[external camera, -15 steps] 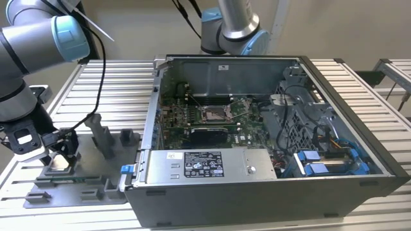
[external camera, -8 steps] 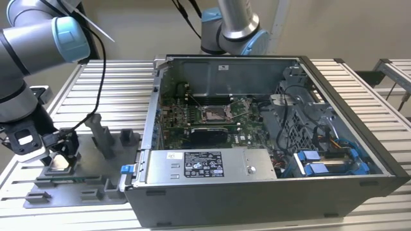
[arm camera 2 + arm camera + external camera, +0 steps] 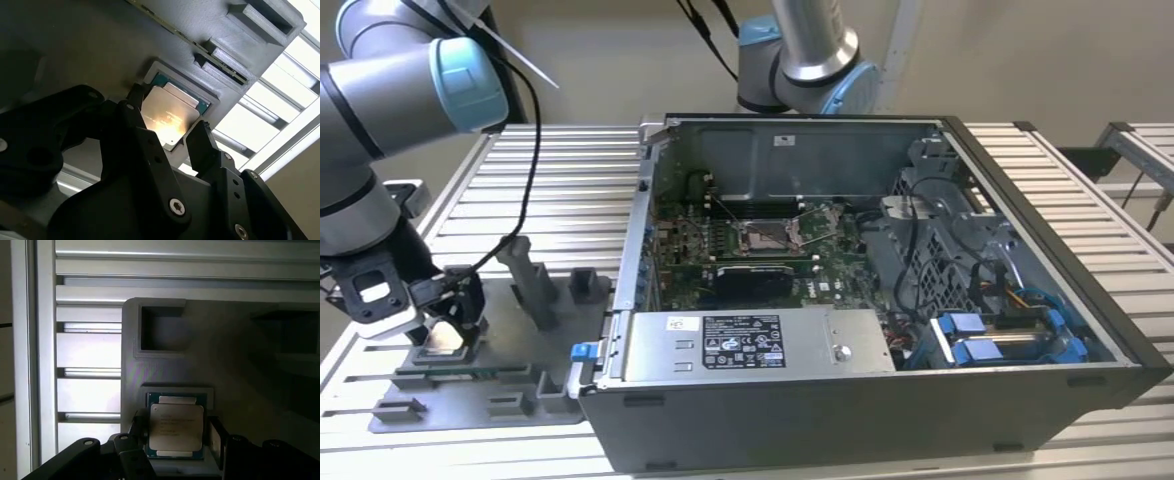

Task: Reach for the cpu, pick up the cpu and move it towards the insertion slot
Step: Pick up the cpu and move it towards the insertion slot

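The cpu (image 3: 176,427) is seen as a small flat square chip with a pale silvery top and a thin green edge. A warm glare is caught on the top of the cpu (image 3: 170,117) in the second wrist view. It's laid flat in a shallow square pocket of the grey fixture plate (image 3: 467,400), over at the exterior view's left. The insertion slot (image 3: 767,237), a silver-framed square socket with a dark middle, is set in the green board (image 3: 834,245) inside the open computer case (image 3: 881,410), well apart from the chip.
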You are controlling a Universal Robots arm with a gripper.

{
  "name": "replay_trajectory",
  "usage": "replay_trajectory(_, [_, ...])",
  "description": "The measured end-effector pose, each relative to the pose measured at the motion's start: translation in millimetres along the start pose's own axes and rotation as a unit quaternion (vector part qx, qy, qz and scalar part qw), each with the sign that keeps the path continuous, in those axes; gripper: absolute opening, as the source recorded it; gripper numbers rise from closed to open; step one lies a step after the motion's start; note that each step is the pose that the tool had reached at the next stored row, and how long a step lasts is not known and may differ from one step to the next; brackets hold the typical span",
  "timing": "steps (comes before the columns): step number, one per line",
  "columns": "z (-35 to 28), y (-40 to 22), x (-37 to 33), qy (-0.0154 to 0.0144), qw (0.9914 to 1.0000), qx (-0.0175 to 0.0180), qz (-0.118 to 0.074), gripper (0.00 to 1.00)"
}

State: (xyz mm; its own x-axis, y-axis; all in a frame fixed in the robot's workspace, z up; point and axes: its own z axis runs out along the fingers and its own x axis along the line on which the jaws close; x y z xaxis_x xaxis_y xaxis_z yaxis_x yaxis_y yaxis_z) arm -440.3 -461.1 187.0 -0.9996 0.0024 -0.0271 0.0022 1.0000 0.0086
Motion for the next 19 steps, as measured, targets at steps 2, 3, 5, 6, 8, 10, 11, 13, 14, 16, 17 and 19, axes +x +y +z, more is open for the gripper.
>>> replay_trajectory(2, [0.1,0.0,0.0,0.0000,1.00000,0.0000,0.000,1.00])
replay_trajectory(3, [0.1,0.0,0.0,0.0000,1.00000,0.0000,0.000,1.00])
replay_trajectory(5, [0.1,0.0,0.0,-0.0001,1.00000,0.0000,0.000,1.00])
replay_trajectory(6, [0.1,0.0,0.0,-0.0001,1.00000,0.0000,0.000,0.00])
replay_trajectory(8, [0.1,0.0,0.0,0.0000,1.00000,0.0000,0.000,0.00])
replay_trajectory(10, [0.1,0.0,0.0,0.0000,1.00000,0.0000,0.000,0.00])
replay_trajectory(11, [0.1,0.0,0.0,0.0000,1.00000,0.0000,0.000,0.00])
replay_trajectory(13, [0.2,0.0,0.0,-0.0001,1.00000,0.0000,0.000,0.00])
replay_trajectory(14, [0.0,0.0,0.0,-0.0001,1.00000,-0.0001,0.000,0.00])
replay_trajectory(16, [-1.7,0.1,-0.1,-0.0001,1.00000,-0.0002,0.000,0.00])
replay_trajectory(17, [-3.3,0.1,-0.1,0.0001,1.00000,-0.0001,0.000,0.00])
replay_trajectory(19, [-6.4,0.1,-0.2,0.0001,1.00000,-0.0001,0.000,0.00])
